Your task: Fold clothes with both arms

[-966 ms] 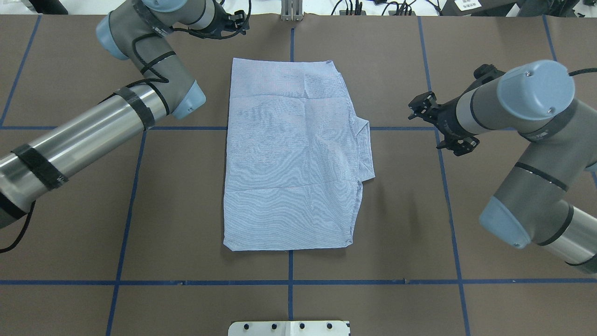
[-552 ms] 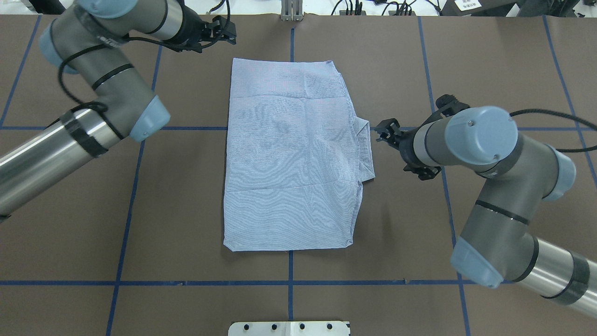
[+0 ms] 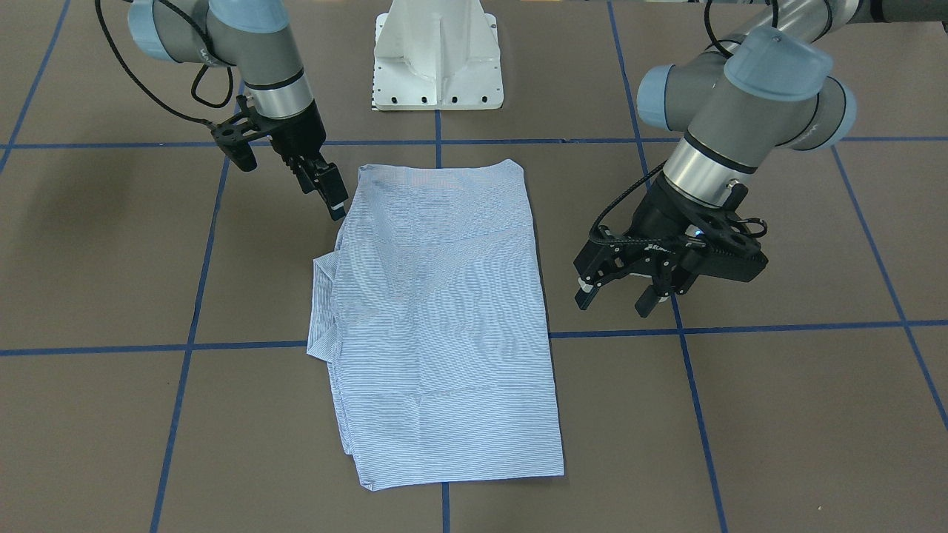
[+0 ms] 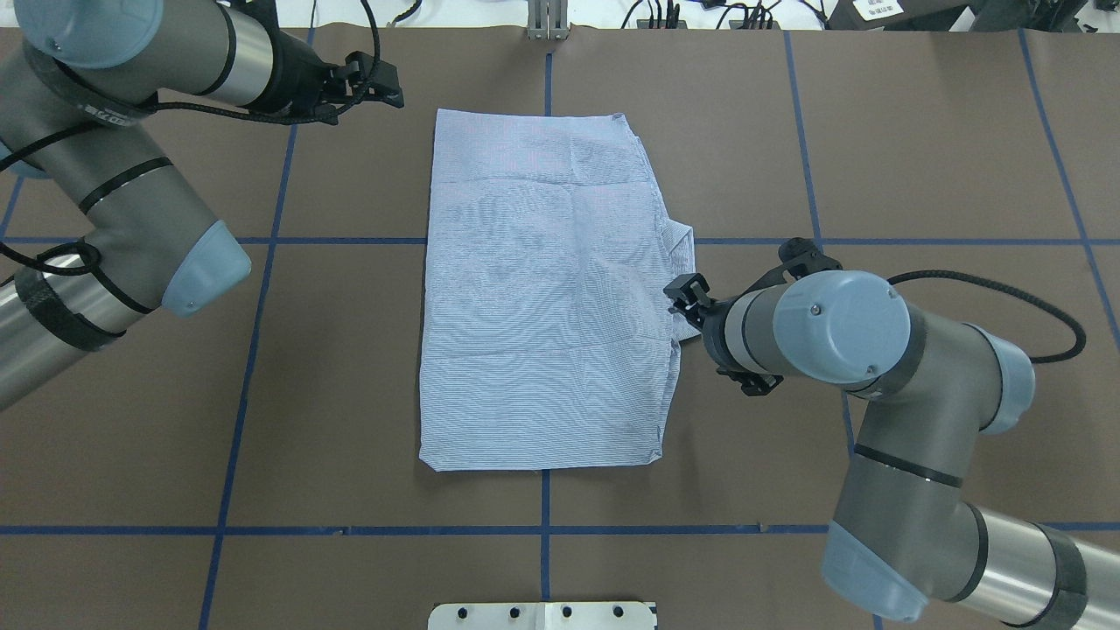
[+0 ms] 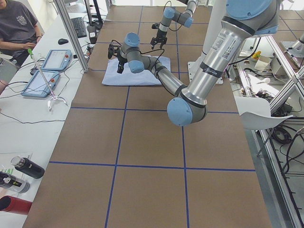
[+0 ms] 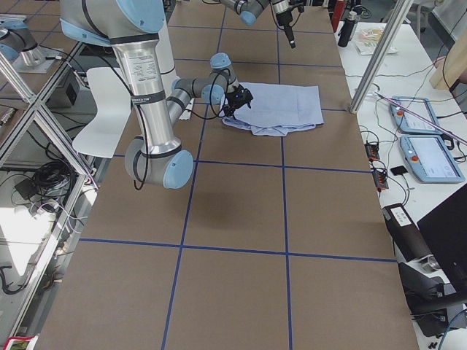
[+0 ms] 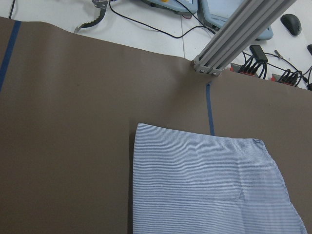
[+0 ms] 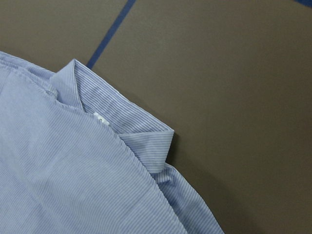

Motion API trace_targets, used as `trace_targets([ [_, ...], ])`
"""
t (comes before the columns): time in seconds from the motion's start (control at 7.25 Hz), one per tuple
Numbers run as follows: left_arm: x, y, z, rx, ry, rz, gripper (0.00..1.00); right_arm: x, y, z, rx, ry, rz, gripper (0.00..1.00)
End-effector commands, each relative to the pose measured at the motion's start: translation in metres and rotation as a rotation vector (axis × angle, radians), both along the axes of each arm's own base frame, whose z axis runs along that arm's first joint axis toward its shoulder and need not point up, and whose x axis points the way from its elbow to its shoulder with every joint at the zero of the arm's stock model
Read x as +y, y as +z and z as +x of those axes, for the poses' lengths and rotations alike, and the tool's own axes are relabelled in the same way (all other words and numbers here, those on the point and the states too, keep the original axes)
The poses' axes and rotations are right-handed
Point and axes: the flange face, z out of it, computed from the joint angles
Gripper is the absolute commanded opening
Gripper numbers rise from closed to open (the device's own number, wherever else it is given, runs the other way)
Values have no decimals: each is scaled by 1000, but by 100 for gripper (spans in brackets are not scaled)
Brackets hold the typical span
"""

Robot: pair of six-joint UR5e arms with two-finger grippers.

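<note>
The light blue striped shirt (image 4: pixel 542 289) lies folded into a flat rectangle in the middle of the table, also in the front view (image 3: pixel 437 311). Its collar (image 4: pixel 687 262) sticks out on the robot's right side. My right gripper (image 4: pixel 684 293) hangs just above that collar, open and empty; the right wrist view shows the collar (image 8: pixel 126 126) and a small white label (image 8: pixel 101 119) close below. My left gripper (image 4: pixel 389 87) is open and empty, raised beyond the shirt's far left corner (image 7: pixel 139 126). In the front view the left gripper (image 3: pixel 618 300) shows its fingers spread.
The table is brown with blue tape lines (image 4: pixel 542 529). The white pedestal base (image 3: pixel 437 55) stands at the robot's side. An aluminium post (image 7: pixel 234 34) rises at the far edge; tablets and cables lie on a side bench (image 5: pixel 47 71).
My right gripper has moved left and nearer, from beside the shirt to just over the collar. My left arm has swung back, and its gripper has shifted left along the far edge.
</note>
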Motion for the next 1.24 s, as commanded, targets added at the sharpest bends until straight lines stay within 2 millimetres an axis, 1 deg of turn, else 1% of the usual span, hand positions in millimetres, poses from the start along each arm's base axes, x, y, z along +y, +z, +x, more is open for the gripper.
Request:
trace_targets([
  [0.0,2,1,1,-8,-22,18,94,38,4,-32,1,21,-18,99],
  [0.14,3,-1,1,-6,-23,22,94,43,7,-36,6,12,-19,98],
  [0.28,4,-3,0,-6,-30,26,94,45,18,-46,31,3,-24,98],
  [0.41,4,-3,0,-6,-30,26,94,44,21,-48,38,4,-25,95],
  [0.55,5,1,0,-13,-36,24,94,44,20,-50,39,1,-20,92],
  [0.83,5,1,0,-13,-42,25,94,45,17,-54,37,-8,-10,89],
  [0.97,4,2,0,-15,-45,25,94,44,23,-58,51,-11,-9,88],
  [1.1,4,3,-1,-16,-46,24,94,43,14,-61,41,-19,3,85],
])
